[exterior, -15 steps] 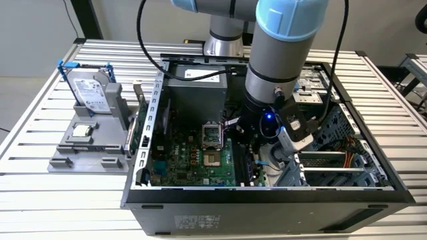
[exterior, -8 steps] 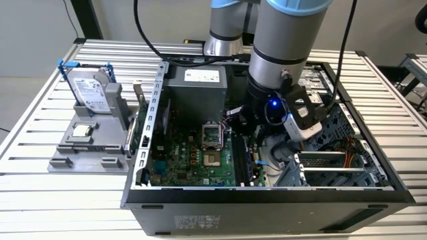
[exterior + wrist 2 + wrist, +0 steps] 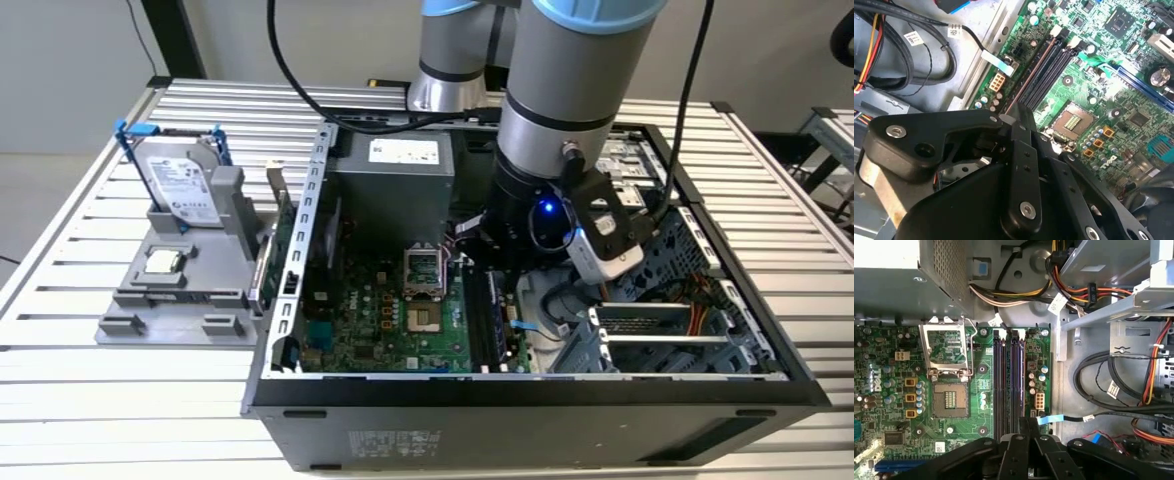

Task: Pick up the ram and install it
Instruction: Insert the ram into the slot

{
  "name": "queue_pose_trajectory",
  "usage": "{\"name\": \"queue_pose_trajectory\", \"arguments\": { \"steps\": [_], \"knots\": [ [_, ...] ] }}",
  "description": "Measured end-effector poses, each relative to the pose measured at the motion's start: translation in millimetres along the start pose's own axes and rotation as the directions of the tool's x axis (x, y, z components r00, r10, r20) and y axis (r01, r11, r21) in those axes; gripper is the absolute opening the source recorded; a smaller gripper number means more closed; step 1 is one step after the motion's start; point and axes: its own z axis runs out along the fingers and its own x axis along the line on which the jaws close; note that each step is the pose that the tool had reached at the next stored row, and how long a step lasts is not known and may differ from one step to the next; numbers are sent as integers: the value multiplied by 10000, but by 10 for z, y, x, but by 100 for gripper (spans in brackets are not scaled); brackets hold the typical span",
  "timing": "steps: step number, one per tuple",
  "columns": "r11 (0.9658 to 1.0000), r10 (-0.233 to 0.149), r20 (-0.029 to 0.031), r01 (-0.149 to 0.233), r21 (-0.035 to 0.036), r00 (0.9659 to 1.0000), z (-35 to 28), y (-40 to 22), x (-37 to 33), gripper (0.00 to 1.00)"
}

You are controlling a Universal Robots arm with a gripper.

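**Claw over the memory slots, RAM in a slot inside the case**

The gripper (image 3: 1027,421) hangs low inside the open computer case (image 3: 534,420). In both wrist views its two black fingers (image 3: 1015,131) look pressed together at the tips, with nothing visible between them. Just beyond the tips run the black memory slots (image 3: 1008,380) of the green motherboard (image 3: 884,390). One slot appears filled, though that is hard to confirm. Beside them sits the CPU socket (image 3: 949,395), with its metal frame raised.

In the exterior view, the ram (image 3: 264,262) appears to be the thin stick standing on its long edge in a memory slot. It sits inside the case, right by the tips of the gripper. The grey fixture outside the case holds the hard drive (image 3: 180,180) and the processor chip (image 3: 163,262).

The stick should be light and stiff but fragile. It is best gripped across its flat faces near the middle of the upper edge, keeping clear of the contact edge. It will likely bind if tilted in the slot.
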Motion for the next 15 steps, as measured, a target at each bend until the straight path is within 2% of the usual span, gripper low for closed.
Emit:
{"name": "queue_pose_trajectory", "arguments": {
  "steps": [15],
  "knots": [
    [9999,-14,-3,14,-133,10000,-7,0,0,0]
  ]
}}
